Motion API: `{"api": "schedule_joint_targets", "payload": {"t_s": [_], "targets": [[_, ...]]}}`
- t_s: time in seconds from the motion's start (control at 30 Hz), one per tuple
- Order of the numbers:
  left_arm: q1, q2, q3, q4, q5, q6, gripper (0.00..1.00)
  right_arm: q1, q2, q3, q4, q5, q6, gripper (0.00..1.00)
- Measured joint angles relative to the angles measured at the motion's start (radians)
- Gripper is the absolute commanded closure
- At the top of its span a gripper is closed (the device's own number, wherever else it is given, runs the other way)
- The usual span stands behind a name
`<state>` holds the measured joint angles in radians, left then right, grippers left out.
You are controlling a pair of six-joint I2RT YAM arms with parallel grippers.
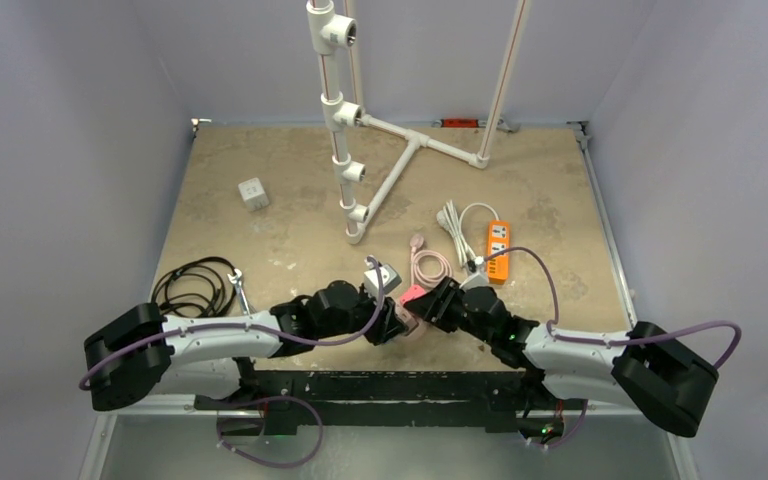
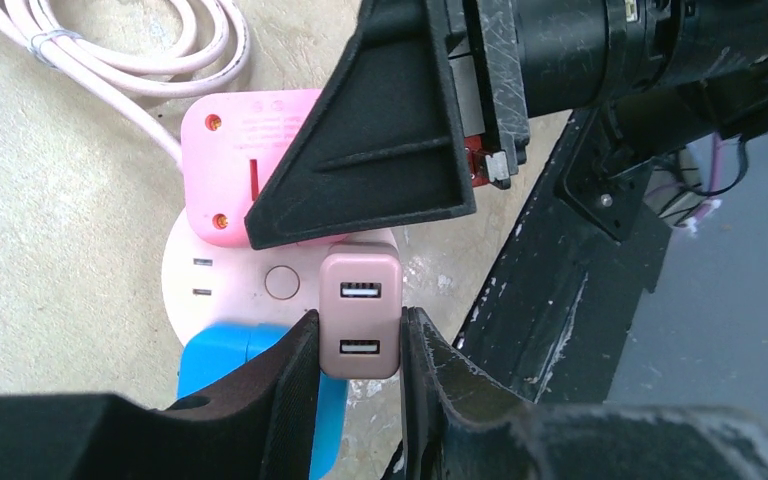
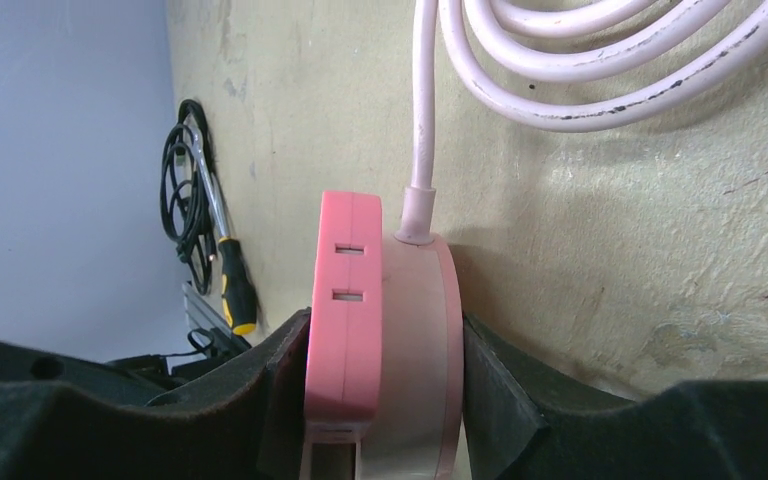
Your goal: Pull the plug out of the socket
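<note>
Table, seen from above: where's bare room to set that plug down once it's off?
Bare: the stretch between white cube and black cable coil, and the far right corner behind the orange power strip. Crowded: mid-table, around the socket, pink cord and pipe frame.

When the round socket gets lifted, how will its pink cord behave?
Probably floppy: the pink cord lies in loose coiled loops, so it should trail and drag rather than hold shape. Where it enters the round socket it looks thicker, so likely bends less.

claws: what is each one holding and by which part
Left claw pinches the USB plug by its two sides. Right claw clamps the round socket and pink plug across their flat faces.
</note>
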<state>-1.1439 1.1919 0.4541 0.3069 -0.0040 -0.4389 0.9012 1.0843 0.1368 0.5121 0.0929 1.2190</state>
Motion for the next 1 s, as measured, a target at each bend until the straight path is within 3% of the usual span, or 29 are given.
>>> {"api": "schedule_joint_targets", "payload": {"t_s": [0.17, 0.4, 0.8, 1.0], "targets": [[0.09, 0.0, -0.011, 0.019, 0.133, -0.046, 1.0, 0.0, 0.001, 0.012, -0.011, 0.014, 0.0, 1.0], [0.106, 0.003, -0.011, 0.017, 0.172, -0.031, 1.0, 0.002, 0.001, 0.023, -0.031, 0.018, -0.002, 1.0], [-0.113, 0.065, 0.13, -0.167, -0.189, 0.083, 1.0, 0.001, 0.001, 0.028, -0.045, 0.048, -0.032, 1.0], [-0.126, 0.076, 0.151, -0.189, -0.238, 0.071, 1.0, 0.001, 0.002, 0.029, -0.044, 0.065, -0.036, 1.0]]}}
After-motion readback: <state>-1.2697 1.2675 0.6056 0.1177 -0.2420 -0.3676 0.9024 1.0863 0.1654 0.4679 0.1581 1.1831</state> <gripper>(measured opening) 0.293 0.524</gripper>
